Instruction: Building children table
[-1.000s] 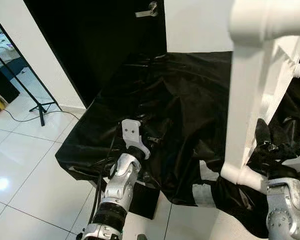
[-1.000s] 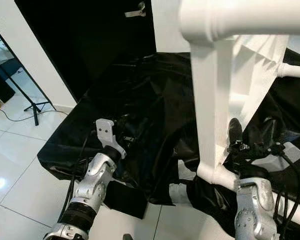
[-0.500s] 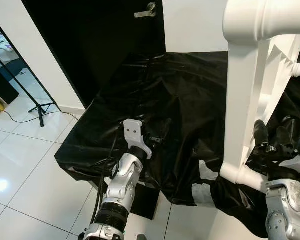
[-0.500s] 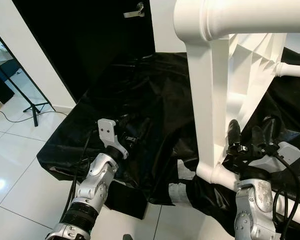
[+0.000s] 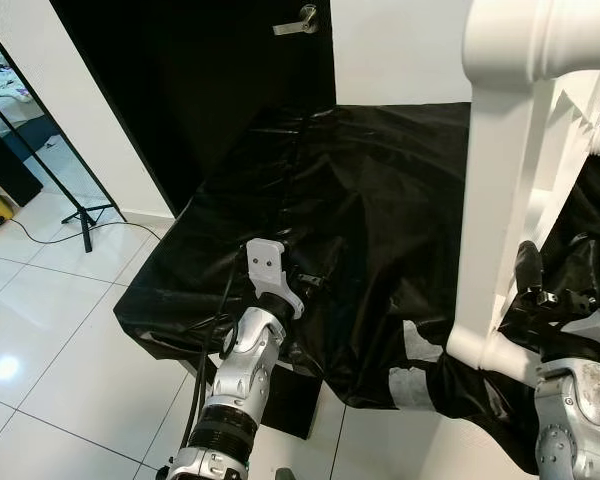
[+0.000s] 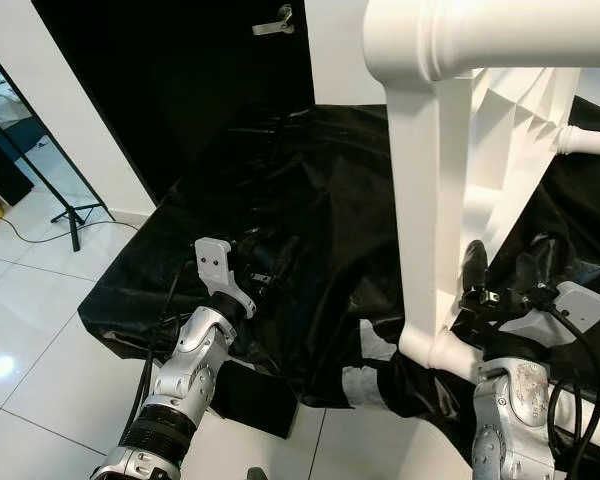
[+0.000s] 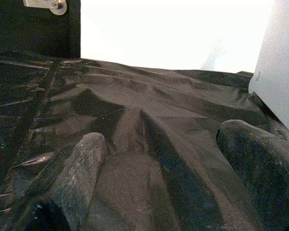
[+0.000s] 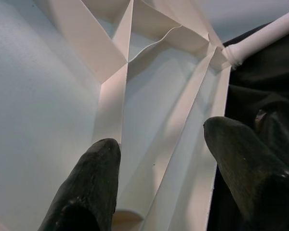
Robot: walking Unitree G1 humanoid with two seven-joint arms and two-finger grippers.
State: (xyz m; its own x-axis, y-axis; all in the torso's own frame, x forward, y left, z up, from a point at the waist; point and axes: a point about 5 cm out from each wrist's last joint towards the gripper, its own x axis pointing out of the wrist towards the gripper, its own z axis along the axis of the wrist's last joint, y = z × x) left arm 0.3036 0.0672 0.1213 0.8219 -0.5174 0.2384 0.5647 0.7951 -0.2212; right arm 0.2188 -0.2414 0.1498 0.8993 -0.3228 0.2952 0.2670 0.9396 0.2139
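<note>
a white children's table (image 6: 450, 180) stands tipped on its side on a surface draped in crumpled black plastic sheet (image 5: 360, 210), at the robot's right. one round white leg (image 6: 500, 35) runs across the top of the head views and another thick leg (image 5: 495, 220) drops straight down to a rounded foot close by the right wrist. a thinner white leg (image 8: 260, 33) sticks out over the sheet on the far side. the underside of the tabletop (image 8: 149, 96) shows its white stiffening ribs, which meet in a star shape.

the right gripper (image 8: 164, 159) sits low at the near edge of the tabletop, its two black fingers (image 8: 94, 178) spread wide with the ribbed underside seen between them. one finger lies against the white panel and the other is over the sheet just outside the table's edge. they close on nothing.

the left gripper (image 7: 159, 168) hovers over the black sheet at the robot's left, well apart from the table, its fingers (image 7: 82, 168) wide apart and empty, with only wrinkled plastic between them. a white panel edge (image 7: 279, 72) shows off to one side of it.

behind the sheet is a black door (image 5: 200, 90) with a metal handle (image 5: 298, 20), beside a white wall. glossy white floor tiles (image 5: 50, 330) lie to the left, with a black tripod stand (image 5: 75, 205) on them.
</note>
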